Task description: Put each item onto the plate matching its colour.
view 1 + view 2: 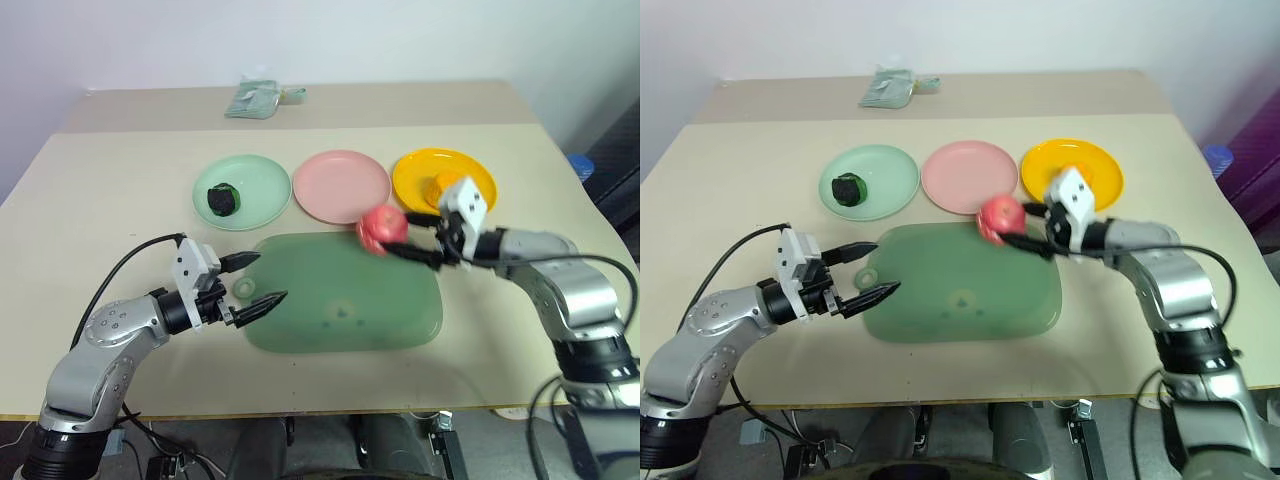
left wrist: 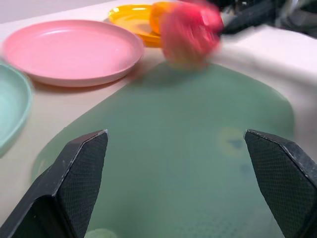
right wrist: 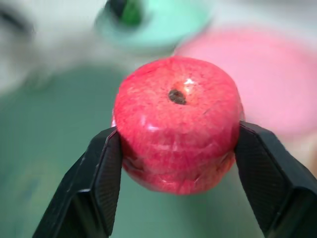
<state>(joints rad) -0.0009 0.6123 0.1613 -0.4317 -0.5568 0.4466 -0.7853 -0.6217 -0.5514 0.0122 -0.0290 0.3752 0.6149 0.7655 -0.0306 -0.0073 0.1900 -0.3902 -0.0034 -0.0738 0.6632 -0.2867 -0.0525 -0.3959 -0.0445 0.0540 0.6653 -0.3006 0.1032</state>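
1. Left gripper [image 1: 254, 282]: nearest item, hovering over near-left edge of green mat [image 1: 340, 320]. Fingers spread wide, nothing between them; mat's small hole at its left corner seen below, between fingers, one fingertip just over mat's near-left rim.
2. Green mat: large, translucent, rounded, lying flat at centre of tabletop [image 1: 100, 200]. Nothing resting on it.
3. Right gripper [image 3: 176, 163]: above mat's far-right corner, pointing toward robot's left. Fingers pinching pink-red apple [image 1: 383, 227] from both sides; wrist view shows both pads touching fruit, stem dimple facing camera.
4. Pink-red apple: held clear of mat, in air, just in front of pink plate's near-right rim. Not on any plate.
5. Far row, three plates side by side, left to right: mint green plate [image 1: 262, 180], pink plate [image 1: 335, 180], yellow plate [image 1: 420, 175]. Rims of neighbours near, not overlapping as far as can be seen.
6. Dark green-and-black ball [image 1: 224, 199]: sits on mint green plate, near-left portion. Colour match OK.
7. Orange-yellow lump [image 1: 447, 185]: sits on yellow plate, near-right portion, partly hidden behind right wrist housing. Colour match OK.
8. Pink plate: bare.
9. Farthest: crumpled pale green packet [image 1: 255, 98] at tabletop's back edge, well apart from plates. Contents cannot be told.
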